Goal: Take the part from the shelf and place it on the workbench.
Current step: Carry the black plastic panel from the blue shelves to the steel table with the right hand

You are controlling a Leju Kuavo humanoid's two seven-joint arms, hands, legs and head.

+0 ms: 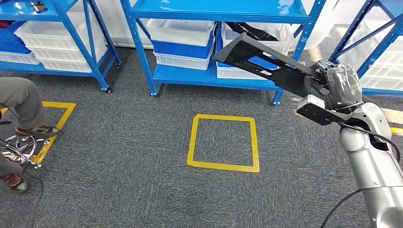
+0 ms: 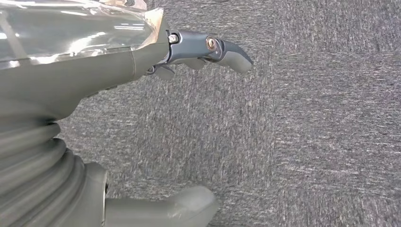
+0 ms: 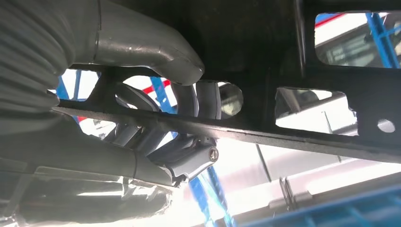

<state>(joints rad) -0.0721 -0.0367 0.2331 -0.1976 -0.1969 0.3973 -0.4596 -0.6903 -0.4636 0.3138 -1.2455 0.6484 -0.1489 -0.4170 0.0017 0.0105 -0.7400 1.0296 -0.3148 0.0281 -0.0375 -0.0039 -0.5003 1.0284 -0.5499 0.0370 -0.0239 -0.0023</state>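
Pick is done: right robot hand point(image 1: 328, 85) grips the long black bracket point(image 1: 266, 61) clear of the blue shelf point(image 1: 214, 76) at 12 o'clock, left robot hand point(image 2: 142, 118) spread empty over carpet, no tabletop visible, so placement remains.

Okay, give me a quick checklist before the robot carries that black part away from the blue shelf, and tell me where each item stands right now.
1. Right hand holds the black part: ok; in the right wrist view the thumb and fingers wrap its frame.
2. Part is off the blue shelf: ok, it hangs in the air in front of it.
3. Left hand free: ok, it holds nothing above the carpet.
4. Person seated at the left: ok, well apart from the part.
5. Grip balance: not ok, held at one end with the long end sticking out.
6. Workbench location: cannot tell.
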